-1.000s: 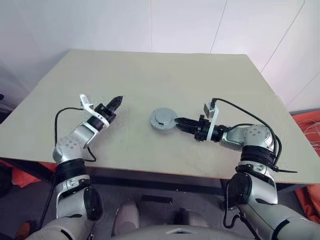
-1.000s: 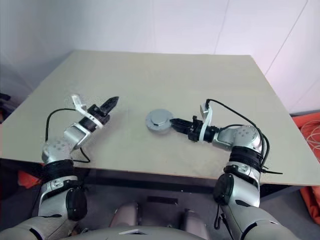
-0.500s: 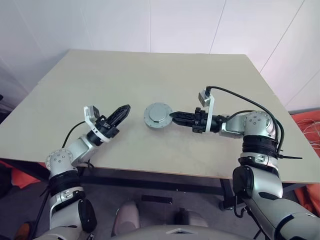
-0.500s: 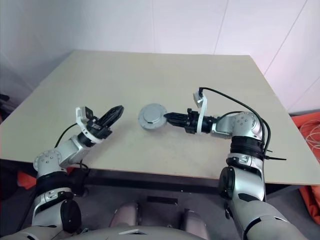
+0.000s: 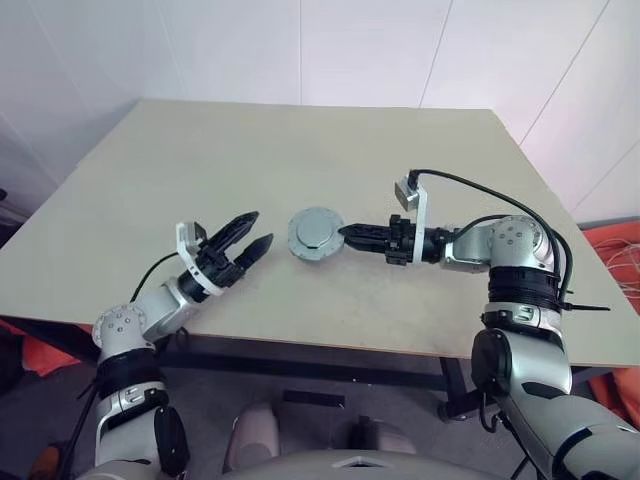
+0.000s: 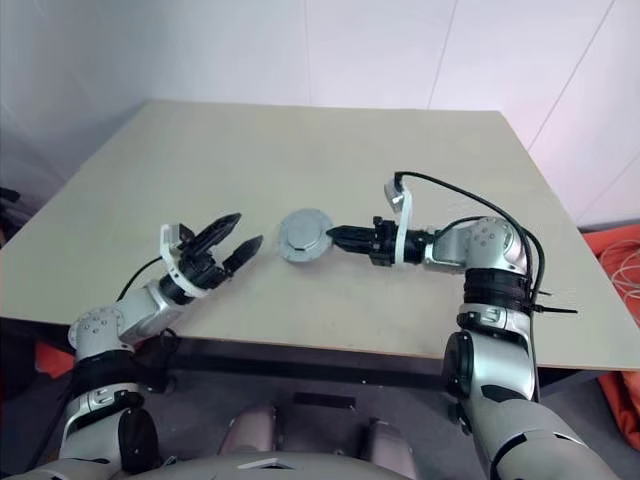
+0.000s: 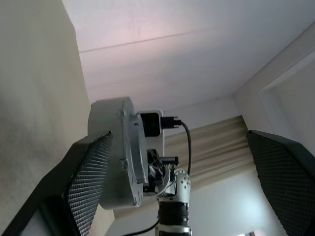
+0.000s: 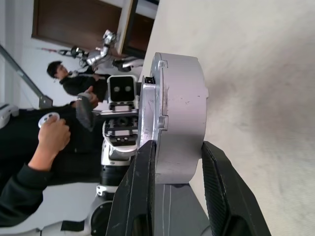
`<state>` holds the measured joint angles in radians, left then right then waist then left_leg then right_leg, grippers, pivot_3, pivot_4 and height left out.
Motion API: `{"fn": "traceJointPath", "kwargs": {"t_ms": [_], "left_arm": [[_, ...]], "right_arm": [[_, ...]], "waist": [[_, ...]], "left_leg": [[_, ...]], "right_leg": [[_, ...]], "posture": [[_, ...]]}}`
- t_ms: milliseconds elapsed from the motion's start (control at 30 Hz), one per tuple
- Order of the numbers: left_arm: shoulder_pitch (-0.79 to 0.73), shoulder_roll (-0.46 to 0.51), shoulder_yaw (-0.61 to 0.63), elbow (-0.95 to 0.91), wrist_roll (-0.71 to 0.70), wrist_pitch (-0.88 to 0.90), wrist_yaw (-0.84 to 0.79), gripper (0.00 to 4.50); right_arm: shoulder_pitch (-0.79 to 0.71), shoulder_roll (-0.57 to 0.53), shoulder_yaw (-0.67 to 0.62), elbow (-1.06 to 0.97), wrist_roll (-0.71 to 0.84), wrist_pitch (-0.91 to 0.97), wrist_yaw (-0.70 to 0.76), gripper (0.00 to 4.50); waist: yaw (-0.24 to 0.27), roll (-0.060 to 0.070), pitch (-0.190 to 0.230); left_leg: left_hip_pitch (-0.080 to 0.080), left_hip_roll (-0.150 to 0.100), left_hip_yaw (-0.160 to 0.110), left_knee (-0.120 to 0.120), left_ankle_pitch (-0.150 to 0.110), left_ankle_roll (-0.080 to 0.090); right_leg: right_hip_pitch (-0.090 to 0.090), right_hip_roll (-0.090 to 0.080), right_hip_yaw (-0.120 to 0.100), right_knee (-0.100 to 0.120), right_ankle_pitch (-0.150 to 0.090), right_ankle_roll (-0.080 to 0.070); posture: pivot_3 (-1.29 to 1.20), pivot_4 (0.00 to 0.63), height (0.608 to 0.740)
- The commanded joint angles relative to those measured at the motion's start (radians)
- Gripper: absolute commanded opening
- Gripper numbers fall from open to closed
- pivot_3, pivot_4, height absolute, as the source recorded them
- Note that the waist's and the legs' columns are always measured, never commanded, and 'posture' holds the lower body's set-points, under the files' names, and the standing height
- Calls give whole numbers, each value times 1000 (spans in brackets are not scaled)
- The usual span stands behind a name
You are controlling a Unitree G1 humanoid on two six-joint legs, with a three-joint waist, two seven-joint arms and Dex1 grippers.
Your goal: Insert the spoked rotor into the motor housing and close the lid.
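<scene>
My right gripper (image 5: 345, 235) is shut on the rim of the motor housing (image 5: 316, 232), a thick, squat silver-grey round casing. It holds the housing roughly level, just above the middle of the table. In the right wrist view the housing (image 8: 179, 118) sits clamped between my two black fingers (image 8: 140, 196). My left gripper (image 5: 260, 228) is open, a short way to the housing's left and pointing at it, with nothing between its fingers. The left wrist view shows the housing (image 7: 120, 152) ahead between those spread fingers (image 7: 86, 182). The housing's inside is hidden. The spoked rotor and the lid are out of view.
The beige table (image 5: 300, 150) stretches back to a white wall. Orange cloth (image 5: 620, 250) lies on the floor at the right. In the right wrist view a person in dark clothes (image 8: 54, 132) holding a controller stands beyond the table's near edge.
My left gripper has opened and drawn back toward the near edge. My right gripper has raised the housing a little, shifted it left and tilted it slightly.
</scene>
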<state>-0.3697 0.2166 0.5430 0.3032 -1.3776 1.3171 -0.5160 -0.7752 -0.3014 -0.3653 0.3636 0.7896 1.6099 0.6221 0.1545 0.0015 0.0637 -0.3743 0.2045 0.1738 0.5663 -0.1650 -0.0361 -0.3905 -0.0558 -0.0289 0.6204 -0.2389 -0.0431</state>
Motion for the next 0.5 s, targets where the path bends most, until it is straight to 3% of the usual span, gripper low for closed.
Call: {"fn": "traceJointPath", "kwargs": {"t_ms": [33, 500], "left_arm": [[-20, 21, -4, 21, -18, 7, 5, 4500], [-27, 11, -50, 19, 19, -22, -27, 4500]], "right_arm": [[-45, -8, -7, -59, 83, 4, 41, 1120], [-60, 23, 30, -86, 158, 5, 2, 1120]], "waist": [[0, 0, 0], [0, 0, 0]], "left_leg": [[0, 0, 0, 0, 0, 0], [0, 0, 0, 3, 0, 0]], "right_leg": [[0, 0, 0, 0, 0, 0], [1, 0, 0, 1, 1, 1]], "posture": [[0, 0, 740], [0, 0, 740]]}}
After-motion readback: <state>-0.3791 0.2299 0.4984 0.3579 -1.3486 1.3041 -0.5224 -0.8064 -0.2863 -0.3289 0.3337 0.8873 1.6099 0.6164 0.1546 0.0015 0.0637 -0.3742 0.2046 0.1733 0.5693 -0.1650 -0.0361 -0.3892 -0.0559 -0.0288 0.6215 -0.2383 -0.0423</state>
